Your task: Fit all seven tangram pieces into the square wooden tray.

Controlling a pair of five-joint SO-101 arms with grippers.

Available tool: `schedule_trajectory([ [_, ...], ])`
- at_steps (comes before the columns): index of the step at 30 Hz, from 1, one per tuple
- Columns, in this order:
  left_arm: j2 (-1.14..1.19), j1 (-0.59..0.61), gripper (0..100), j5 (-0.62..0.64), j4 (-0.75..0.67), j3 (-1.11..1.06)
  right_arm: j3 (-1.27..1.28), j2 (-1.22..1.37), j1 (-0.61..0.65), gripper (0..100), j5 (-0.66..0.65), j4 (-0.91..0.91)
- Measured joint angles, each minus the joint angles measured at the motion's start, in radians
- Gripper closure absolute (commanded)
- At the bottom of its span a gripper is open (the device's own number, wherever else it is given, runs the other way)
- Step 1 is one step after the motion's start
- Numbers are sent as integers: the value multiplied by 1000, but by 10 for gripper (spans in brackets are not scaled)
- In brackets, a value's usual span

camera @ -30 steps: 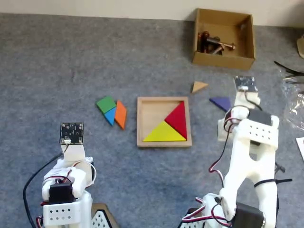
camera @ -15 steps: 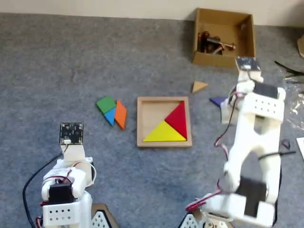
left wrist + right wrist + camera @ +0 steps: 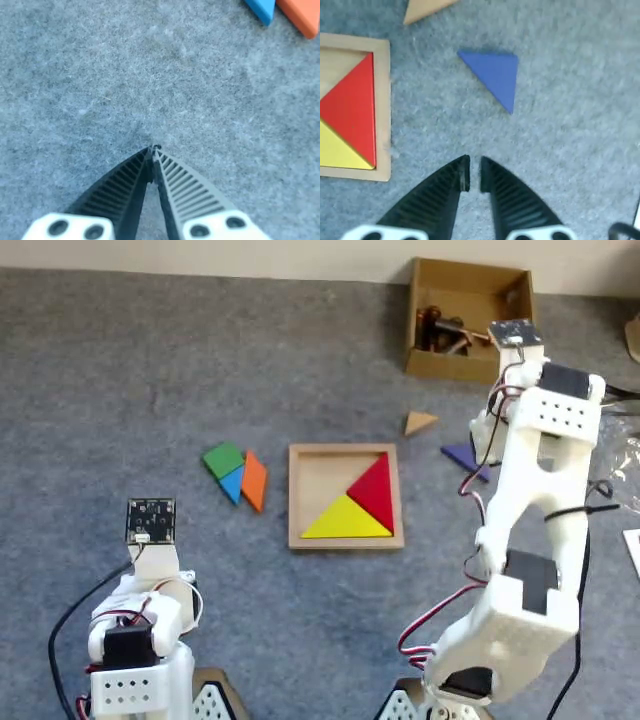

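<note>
Overhead, a grey felt-covered table (image 3: 150,370) holds a square wooden tray (image 3: 295,495) near its middle. Two tangram pieces lie flat inside the tray: a red triangle (image 3: 375,490) against the right wall and a yellow triangle (image 3: 345,520) along the near wall, their short edges touching; the tray's upper left part is bare wood. Just left of the tray, three loose pieces sit in a cluster: a green square (image 3: 223,459), a light blue triangle (image 3: 233,483) touching it, and an orange parallelogram (image 3: 254,480) beside both. To the right of the tray, a tan triangle (image 3: 419,422) lies on the felt, and near it a dark blue triangle (image 3: 462,454) lies partly under the right arm (image 3: 530,500), which stretches forward along the tray's right side toward a cardboard box (image 3: 470,362) of small metal parts at the far edge. The right tool (image 3: 472,172) hangs above bare felt, its jaws a narrow gap apart and gripping nothing, with the dark blue triangle just ahead of the tips and the tray's corner to one side. The left arm (image 3: 140,620) sits folded back at the near left, well apart from the tray. The left tool (image 3: 152,150) has its jaws pressed together, empty, over bare felt, with the light blue and orange pieces farther ahead.
</note>
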State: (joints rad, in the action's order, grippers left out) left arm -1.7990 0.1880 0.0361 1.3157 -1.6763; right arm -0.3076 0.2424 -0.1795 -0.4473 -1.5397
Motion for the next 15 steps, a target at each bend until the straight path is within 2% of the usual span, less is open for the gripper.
schedule_trajectory([
  [3,0,0,995,0,0,0,-34,51,3,797,-38,0],
  [15,0,0,995,0,0,0,-120,189,44,793,-296,0],
])
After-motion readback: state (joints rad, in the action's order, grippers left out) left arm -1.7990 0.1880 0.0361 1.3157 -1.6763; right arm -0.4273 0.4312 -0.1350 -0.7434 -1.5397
